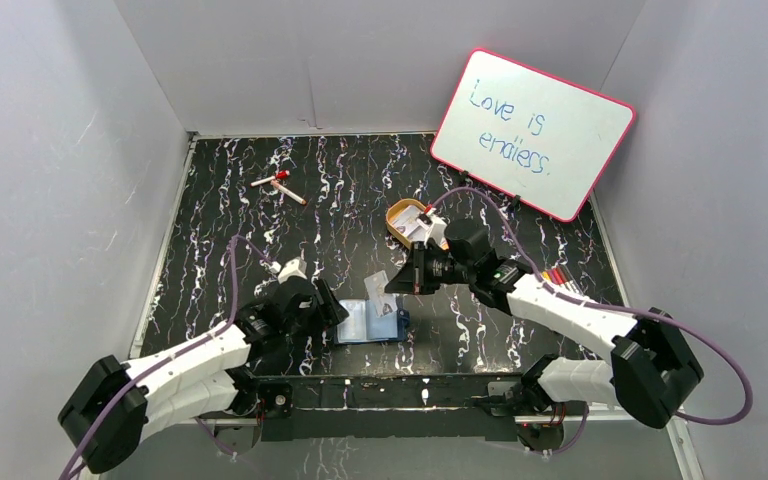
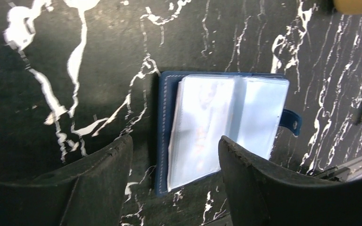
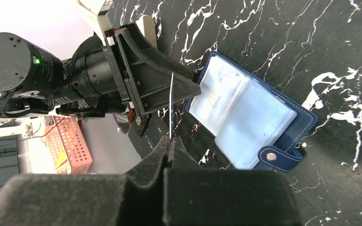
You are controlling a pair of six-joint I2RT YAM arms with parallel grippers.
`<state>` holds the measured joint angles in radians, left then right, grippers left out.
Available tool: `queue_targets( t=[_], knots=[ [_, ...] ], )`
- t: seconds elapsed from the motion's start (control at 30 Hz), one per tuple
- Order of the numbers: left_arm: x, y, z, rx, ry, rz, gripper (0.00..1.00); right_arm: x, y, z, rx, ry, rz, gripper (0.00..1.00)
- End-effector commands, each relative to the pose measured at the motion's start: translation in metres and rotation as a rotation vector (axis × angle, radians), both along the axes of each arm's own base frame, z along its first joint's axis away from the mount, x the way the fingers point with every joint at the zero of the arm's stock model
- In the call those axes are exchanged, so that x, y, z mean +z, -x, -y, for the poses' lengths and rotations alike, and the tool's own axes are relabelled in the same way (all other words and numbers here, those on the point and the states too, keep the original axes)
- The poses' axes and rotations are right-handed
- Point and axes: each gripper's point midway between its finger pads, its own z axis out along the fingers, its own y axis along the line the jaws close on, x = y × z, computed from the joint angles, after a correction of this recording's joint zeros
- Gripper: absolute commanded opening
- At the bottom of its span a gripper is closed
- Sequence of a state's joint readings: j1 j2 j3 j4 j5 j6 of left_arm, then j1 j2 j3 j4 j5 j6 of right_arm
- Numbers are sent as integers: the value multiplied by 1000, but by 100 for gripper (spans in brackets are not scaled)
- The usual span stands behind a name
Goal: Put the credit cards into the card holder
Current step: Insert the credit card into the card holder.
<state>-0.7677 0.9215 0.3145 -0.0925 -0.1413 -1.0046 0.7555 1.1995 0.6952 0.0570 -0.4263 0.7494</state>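
Note:
The card holder (image 1: 370,322) lies open on the black marbled table, its pale blue pockets facing up and its snap tab (image 3: 279,157) to one side. My left gripper (image 2: 174,146) hovers open just over the holder's (image 2: 226,120) near-left corner, a finger on each side. My right gripper (image 3: 170,142) is shut on a credit card (image 3: 171,101), seen edge-on as a thin white line, held upright beside the holder (image 3: 250,110). In the top view that card (image 1: 380,280) hangs just above the holder's far edge. More credit cards (image 1: 418,228) lie in the oval tin.
The golden-orange tin (image 1: 403,217) sits behind the right gripper. A pink-framed whiteboard (image 1: 530,130) leans at the back right. Red-and-white markers (image 1: 278,186) lie at the back left, more markers (image 1: 560,278) on the right. Grey walls enclose the table.

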Motion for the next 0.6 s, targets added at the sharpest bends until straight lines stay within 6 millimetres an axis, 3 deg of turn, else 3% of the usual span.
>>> queue_targets(
  t=[0.0,0.2,0.33,0.57],
  knots=[
    [-9,4,8,-48,8,-33,65,8,2,-19,39,-84,7,0],
    [-12,5,13,-54,54,-30,63,-30,2,-19,-5,3,-79,0],
    [-13,8,14,-60,76,-27,63,-65,1,-6,-67,116,-130,0],
    [-10,11,19,-87,122,-11,62,-108,5,11,-104,239,-189,0]
  ],
)
